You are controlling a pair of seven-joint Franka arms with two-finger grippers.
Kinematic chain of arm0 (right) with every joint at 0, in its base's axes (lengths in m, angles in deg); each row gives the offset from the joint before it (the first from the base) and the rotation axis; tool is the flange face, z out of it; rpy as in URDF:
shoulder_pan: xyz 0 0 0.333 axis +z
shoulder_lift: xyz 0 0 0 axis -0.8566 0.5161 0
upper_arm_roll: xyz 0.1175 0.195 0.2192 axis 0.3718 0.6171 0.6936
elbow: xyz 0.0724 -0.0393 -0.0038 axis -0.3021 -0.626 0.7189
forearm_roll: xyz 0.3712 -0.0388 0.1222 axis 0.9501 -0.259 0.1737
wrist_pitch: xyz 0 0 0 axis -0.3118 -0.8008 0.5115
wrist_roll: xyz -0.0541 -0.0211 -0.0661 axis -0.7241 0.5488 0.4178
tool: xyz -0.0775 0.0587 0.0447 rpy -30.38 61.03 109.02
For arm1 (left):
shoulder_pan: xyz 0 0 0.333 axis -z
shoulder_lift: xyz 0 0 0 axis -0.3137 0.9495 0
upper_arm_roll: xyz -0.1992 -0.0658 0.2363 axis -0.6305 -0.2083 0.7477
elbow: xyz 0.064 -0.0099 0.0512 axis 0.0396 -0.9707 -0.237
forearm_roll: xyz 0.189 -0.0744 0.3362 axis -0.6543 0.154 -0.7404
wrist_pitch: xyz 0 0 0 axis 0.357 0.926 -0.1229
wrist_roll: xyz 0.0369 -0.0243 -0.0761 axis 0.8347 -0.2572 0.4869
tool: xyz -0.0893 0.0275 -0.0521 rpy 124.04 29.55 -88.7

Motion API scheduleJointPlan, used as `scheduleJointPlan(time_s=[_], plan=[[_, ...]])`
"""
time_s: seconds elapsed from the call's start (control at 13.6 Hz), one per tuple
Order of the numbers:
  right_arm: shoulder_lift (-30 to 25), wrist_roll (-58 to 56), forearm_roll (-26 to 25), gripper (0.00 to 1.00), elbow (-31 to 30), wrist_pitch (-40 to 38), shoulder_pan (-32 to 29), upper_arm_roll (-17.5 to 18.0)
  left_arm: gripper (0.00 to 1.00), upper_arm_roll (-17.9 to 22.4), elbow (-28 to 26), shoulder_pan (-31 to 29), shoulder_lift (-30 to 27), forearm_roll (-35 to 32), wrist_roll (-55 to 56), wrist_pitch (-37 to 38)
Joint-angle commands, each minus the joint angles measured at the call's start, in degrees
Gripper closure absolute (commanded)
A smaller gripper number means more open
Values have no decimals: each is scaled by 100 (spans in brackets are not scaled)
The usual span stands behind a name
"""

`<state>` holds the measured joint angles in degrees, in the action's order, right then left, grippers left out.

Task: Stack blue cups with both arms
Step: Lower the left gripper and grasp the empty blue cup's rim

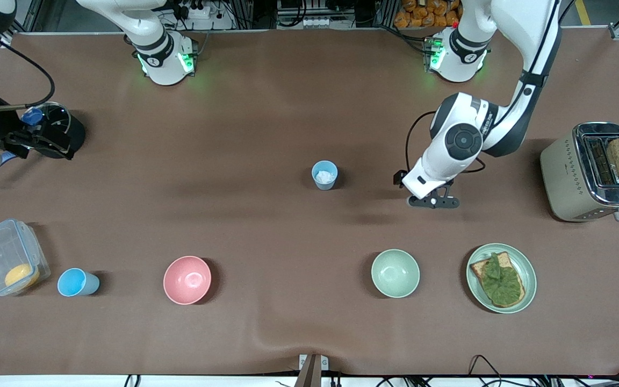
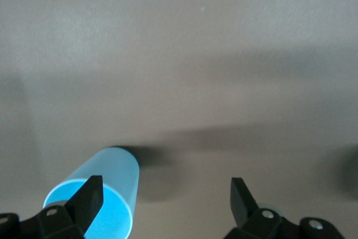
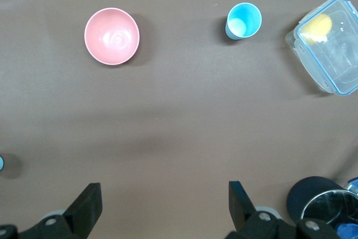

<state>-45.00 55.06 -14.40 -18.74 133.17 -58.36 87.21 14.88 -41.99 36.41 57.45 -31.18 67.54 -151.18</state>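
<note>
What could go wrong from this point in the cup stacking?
The middle blue cup holds something white, which may spill or block nesting. The left gripper, open, is low beside it; in the left wrist view one finger overlaps the cup's rim, so it may tip it. The other blue cup stands close to the clear container, tight for the open right gripper.

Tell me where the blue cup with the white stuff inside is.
In the front view, that blue cup stands upright mid-table, beside the left end effector, farther from the camera than the pink bowl and pale green bowl.
</note>
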Motion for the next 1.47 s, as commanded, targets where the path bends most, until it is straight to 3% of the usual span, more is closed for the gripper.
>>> scheduleJointPlan(time_s=[0.0, 0.22, 0.59, 0.66, 0.88, 1.03, 1.39], plan=[[94, -50, 83, 0, 133, -118, -163, 77, 0, 23, -708, -37, -547, 0, -14, -294], [94, -68, 91, 0, 133, -181, -181, 77, 0, 23, -1016, -124, -538, 0, -32, -688], [94, -164, 91, 0, 133, -181, -233, 86, 0, 31, -1035, -108, -301, 0, -23, -901], [102, -173, 91, 0, 133, -189, -233, 86, 13, 31, -1035, -116, -266, 0, -23, -936], [94, -208, 91, 0, 124, -189, -242, 86, 72, 31, -1043, -116, -239, -324, -41, -980], [94, -217, 91, 0, 124, -189, -251, 86, 100, 31, -1035, -125, -169, -605, -50, -989], [94, -217, 91, 0, 124, -224, -242, 77, 100, 23, -1000, -125, -405, -703, -59, -927]])
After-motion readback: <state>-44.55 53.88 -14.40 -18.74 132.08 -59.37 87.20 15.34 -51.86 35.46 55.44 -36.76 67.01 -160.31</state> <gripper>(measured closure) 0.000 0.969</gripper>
